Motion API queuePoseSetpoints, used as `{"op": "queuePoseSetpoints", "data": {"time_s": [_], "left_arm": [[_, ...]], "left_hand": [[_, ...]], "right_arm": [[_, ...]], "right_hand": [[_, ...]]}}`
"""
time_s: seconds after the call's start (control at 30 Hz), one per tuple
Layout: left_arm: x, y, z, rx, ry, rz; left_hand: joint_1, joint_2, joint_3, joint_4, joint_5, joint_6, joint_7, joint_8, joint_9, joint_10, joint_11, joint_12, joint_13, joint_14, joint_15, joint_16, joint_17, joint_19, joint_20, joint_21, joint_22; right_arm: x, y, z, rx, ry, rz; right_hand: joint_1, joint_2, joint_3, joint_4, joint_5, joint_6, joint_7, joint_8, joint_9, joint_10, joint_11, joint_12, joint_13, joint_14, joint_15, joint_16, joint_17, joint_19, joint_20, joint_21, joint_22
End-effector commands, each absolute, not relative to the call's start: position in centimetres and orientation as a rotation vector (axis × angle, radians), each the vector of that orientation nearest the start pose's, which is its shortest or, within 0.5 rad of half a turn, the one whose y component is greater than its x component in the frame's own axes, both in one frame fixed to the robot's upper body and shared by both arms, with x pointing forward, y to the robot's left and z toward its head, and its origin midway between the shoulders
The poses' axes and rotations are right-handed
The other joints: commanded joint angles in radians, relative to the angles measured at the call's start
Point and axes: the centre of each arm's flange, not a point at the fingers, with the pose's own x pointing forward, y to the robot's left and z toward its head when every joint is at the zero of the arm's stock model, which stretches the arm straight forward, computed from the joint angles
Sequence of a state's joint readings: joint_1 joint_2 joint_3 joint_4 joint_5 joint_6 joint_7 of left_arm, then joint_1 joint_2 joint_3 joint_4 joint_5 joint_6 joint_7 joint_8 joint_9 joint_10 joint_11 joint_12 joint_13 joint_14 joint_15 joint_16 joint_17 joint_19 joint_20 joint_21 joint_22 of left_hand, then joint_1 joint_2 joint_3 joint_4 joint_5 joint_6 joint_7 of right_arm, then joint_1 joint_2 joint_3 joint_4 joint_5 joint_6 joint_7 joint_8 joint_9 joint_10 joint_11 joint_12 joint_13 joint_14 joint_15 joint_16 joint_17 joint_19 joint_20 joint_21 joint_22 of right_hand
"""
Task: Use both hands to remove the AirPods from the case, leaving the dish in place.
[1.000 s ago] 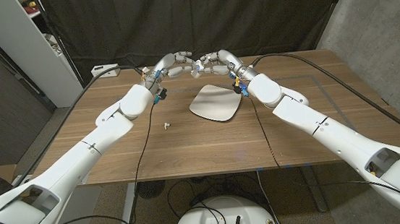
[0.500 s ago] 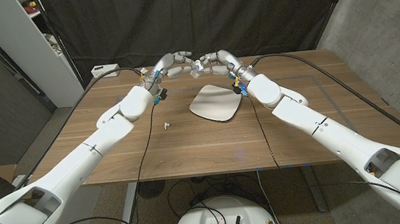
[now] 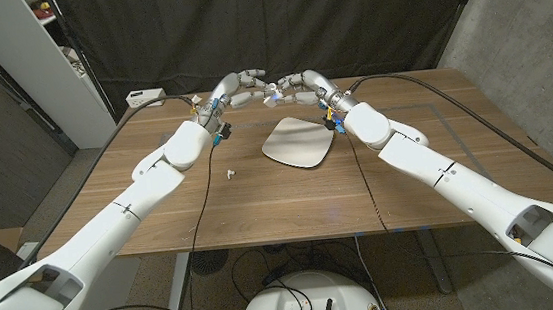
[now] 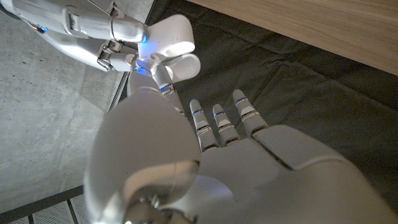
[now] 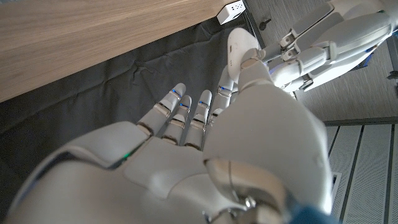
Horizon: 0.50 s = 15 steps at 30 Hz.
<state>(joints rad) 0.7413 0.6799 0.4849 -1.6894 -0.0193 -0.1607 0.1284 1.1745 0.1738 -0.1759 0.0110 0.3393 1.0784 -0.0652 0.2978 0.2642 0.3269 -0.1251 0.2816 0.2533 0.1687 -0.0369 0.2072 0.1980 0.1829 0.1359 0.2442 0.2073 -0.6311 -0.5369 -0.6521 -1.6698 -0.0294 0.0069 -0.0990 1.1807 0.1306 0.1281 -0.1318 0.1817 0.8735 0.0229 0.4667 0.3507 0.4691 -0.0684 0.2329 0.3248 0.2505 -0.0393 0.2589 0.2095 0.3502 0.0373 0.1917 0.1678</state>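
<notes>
Head view: both arms reach to the far side of the table [image 3: 261, 207], where the left hand [image 3: 236, 90] and the right hand [image 3: 300, 84] meet fingertip to fingertip in the air, above and behind the dish [image 3: 297, 142]. Between them sits a small white object, most likely the case [image 3: 271, 96], too small here to tell whether it is open. One white earbud [image 3: 230, 172] lies alone on the wood, well apart from the dish and to its left. The dish itself lies untouched.

Left wrist view: the left hand [image 4: 205, 155] shows from behind, its fingers [image 4: 214, 118] only slightly curled. Its thumb reaches up to a white rounded case [image 4: 177, 43] with a hinged lid part below it, so the case looks open. The right hand [image 4: 93, 28] comes in from the other side and holds the case there. Whether the left hand pinches the case or only touches it, I cannot tell.

Right wrist view: the right hand [image 5: 205, 155] has its fingers [image 5: 186, 115] partly spread, with its thumb raised to a white rounded piece [image 5: 239, 46] that the left hand [image 5: 323, 56] meets from the other side.

The risk, as I judge it, is a slip in mid-air. If either thumb slides off the smooth shell, the case or the remaining earbud could drop onto the dish below and knock it out of place.
</notes>
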Motion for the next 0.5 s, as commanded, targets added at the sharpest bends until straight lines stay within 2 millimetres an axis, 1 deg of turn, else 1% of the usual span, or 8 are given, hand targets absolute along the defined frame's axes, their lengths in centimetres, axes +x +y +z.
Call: {"op": "queuePoseSetpoints", "data": {"time_s": [0.03,0.07,0.2,0.33,0.5], "left_arm": [[56.7,21.3,9.5,0.702,-0.942,-0.138],[56.7,21.4,9.6,0.704,-0.944,-0.133],[56.4,21.9,9.7,0.704,-0.947,-0.117],[56.3,22.3,9.7,0.701,-0.947,-0.103],[56.4,22.6,9.7,0.687,-0.948,-0.102]], "left_hand": [[0.010,0.007,0.007,0.001,0.008,-0.004,-0.001,0.002,0.021,0.009,0.000,0.005,0.004,0.009,-0.033,0.007,0.004,0.010,-0.003,0.007,0.002],[0.012,0.007,0.008,0.001,0.008,-0.005,-0.001,0.001,0.022,0.007,-0.004,0.004,0.004,0.009,-0.033,0.007,0.004,0.010,-0.003,0.008,0.002],[0.016,0.008,0.011,0.001,0.008,-0.008,-0.001,0.000,0.025,0.009,0.000,0.005,0.005,0.012,-0.034,0.008,0.004,0.010,-0.003,0.008,0.002],[0.021,0.008,0.014,0.000,0.007,-0.013,0.006,-0.002,0.028,0.008,-0.001,0.004,0.005,0.014,-0.033,0.008,0.004,0.011,-0.002,0.009,0.003],[0.029,0.008,0.019,0.000,0.007,-0.014,0.008,-0.002,0.031,0.009,0.001,0.004,0.005,0.015,-0.034,0.008,0.005,0.013,-0.002,0.011,0.004]], "right_arm": [[59.6,-11.5,8.7,-0.737,-0.836,0.274],[59.6,-11.5,8.7,-0.739,-0.834,0.274],[59.8,-11.5,8.6,-0.739,-0.827,0.277],[60.0,-11.4,8.6,-0.737,-0.822,0.283],[60.1,-11.3,8.5,-0.734,-0.818,0.287]], "right_hand": [[-0.001,0.009,0.000,0.002,0.010,0.059,-0.051,0.010,0.220,0.005,0.002,-0.001,0.004,0.003,-0.091,0.000,0.000,-0.002,-0.005,-0.003,0.001],[-0.001,0.009,0.000,0.002,0.010,0.059,-0.052,0.009,0.219,0.005,0.004,-0.001,0.004,0.003,-0.091,0.000,0.000,-0.002,-0.005,-0.003,0.001],[-0.001,0.008,0.000,0.001,0.010,0.061,-0.052,0.009,0.219,0.005,0.005,-0.001,0.004,0.003,-0.091,-0.001,0.000,-0.002,-0.005,-0.003,0.001],[-0.001,0.008,0.000,0.001,0.010,0.062,-0.051,0.010,0.220,0.007,0.006,-0.001,0.004,0.004,-0.090,0.000,0.000,-0.002,-0.004,-0.002,0.001],[-0.002,0.008,0.000,0.001,0.010,0.061,-0.050,0.008,0.220,0.008,0.006,0.000,0.004,0.005,-0.091,0.000,0.000,-0.002,-0.004,-0.002,0.001]]}}
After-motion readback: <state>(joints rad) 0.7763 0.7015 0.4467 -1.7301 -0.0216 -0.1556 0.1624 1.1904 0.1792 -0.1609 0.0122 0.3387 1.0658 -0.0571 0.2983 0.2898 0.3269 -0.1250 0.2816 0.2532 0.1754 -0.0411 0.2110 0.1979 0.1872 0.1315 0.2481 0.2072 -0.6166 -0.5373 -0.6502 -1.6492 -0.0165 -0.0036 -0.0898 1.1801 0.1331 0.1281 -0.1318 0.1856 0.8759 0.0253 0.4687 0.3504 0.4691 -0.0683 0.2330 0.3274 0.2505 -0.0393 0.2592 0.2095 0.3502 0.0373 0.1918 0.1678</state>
